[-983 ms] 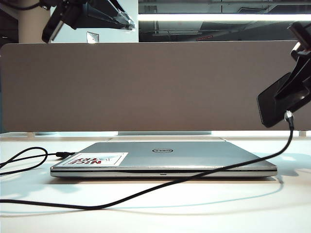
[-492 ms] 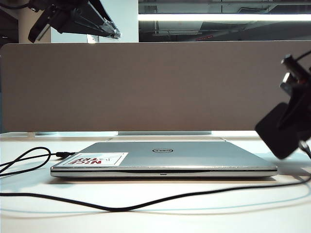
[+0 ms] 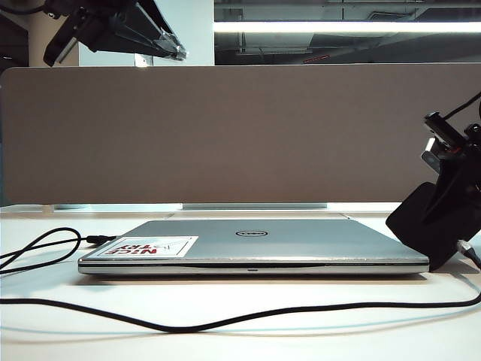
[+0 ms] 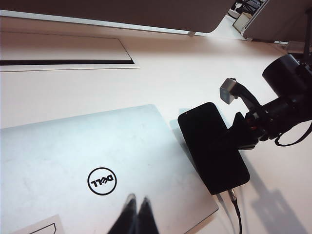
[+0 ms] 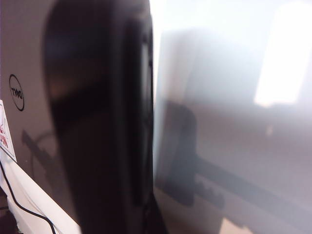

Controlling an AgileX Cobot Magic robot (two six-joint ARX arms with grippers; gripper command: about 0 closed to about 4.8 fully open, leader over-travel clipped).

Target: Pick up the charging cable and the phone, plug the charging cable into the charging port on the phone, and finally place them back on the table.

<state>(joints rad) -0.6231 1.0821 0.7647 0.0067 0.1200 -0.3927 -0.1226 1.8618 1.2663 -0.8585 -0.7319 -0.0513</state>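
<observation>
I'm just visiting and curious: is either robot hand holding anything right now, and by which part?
Yes. The right hand grips the phone by its long side edge, the charging cable plugged into its end. The left hand is shut and holds nothing.

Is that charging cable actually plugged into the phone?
Plugged in: the charging cable meets the lower short edge of the phone, held by the right gripper.

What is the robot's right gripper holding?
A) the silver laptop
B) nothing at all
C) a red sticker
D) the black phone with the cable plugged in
D: the right gripper is clamped on the phone beside the laptop, with the charging cable plugged into the phone's end.
</observation>
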